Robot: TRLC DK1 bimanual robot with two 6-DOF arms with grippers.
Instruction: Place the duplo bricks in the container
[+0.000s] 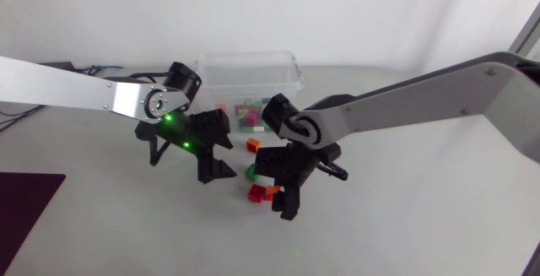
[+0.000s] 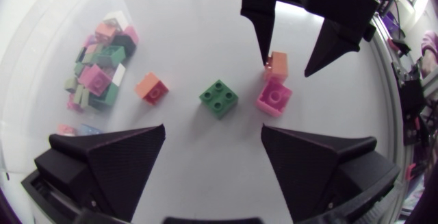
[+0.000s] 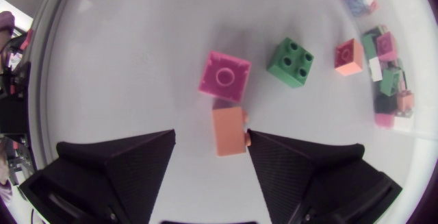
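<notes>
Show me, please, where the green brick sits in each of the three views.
Head view: green brick between the container and the pink brick.
Left wrist view: green brick between a lone orange brick and the pink brick.
Right wrist view: green brick between the pink brick and that orange brick.
Shared landmark: the pink brick beside it.

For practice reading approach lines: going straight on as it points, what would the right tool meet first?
Probably the orange brick, lying between the right tool's open fingers; depth is unclear.
</notes>
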